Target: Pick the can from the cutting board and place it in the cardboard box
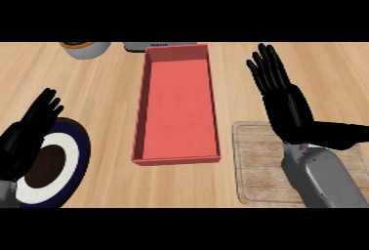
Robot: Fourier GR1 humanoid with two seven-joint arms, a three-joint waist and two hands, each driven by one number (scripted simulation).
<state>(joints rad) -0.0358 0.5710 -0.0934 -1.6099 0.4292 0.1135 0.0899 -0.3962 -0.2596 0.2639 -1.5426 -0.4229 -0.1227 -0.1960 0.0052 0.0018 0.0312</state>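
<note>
The box (177, 105) is a long red open tray lying in the middle of the counter, with nothing in it. A pale wooden cutting board (256, 166) lies at the lower right. My right hand (292, 110) hovers over the board's far part, fingers straight and pointing away, thumb out to the right. Only a tiny purple sliver (304, 145) shows under its wrist; the can itself is hidden, so I cannot tell where it stands. My left hand (29, 132) rests open at the lower left, fingers up.
A round plate (69, 166) with a dark blue rim and a brown centre lies under my left hand. A grey bowl (85, 49) and a grey object (148, 46) sit at the far edge, behind the box.
</note>
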